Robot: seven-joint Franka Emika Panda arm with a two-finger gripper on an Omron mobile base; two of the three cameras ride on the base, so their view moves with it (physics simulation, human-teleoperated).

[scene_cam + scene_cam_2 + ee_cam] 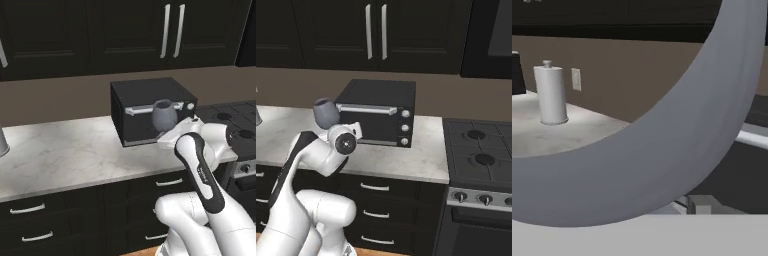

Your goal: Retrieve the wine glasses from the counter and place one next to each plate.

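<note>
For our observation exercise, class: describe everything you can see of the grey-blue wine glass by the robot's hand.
The translucent grey-blue wine glass has a rounded bowl with an open rim on top. It stands upright above the white robot hand, in front of the black toaster oven on the pale marble counter. Its stem and foot are hidden. In the hand view its curved wall looms very close.

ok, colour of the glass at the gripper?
Translucent grey-blue wine glass; left base view shows it best.

arm folded forward, wrist level, jaws closed on the glass.
</note>
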